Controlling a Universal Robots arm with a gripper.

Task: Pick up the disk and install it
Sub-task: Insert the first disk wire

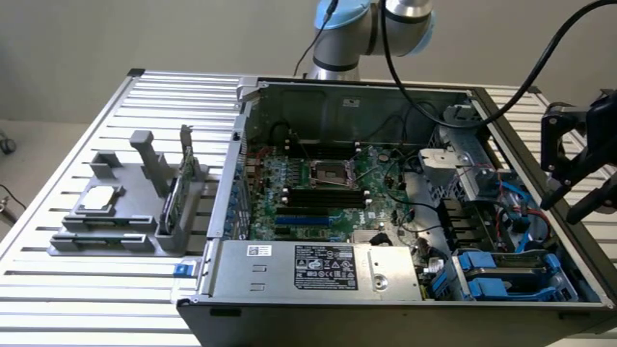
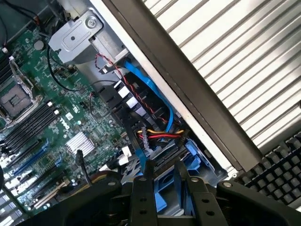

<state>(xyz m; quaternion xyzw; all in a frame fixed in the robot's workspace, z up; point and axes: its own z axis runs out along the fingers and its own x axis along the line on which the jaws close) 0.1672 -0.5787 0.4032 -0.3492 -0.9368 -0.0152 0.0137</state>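
Arm (image 1: 339, 36): silver links and a blue joint cap at the back, black cable looping off it. Gripper (image 1: 566, 206): black, out at the exterior view's right, tips pointing straight down. Jaws stand parted, gap between the two fingers (image 2: 143, 197), nothing gripped.

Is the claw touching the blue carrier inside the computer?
Apart. The exterior view shows the gripper hanging above the case's wall, with open space between it and the blue carrier.
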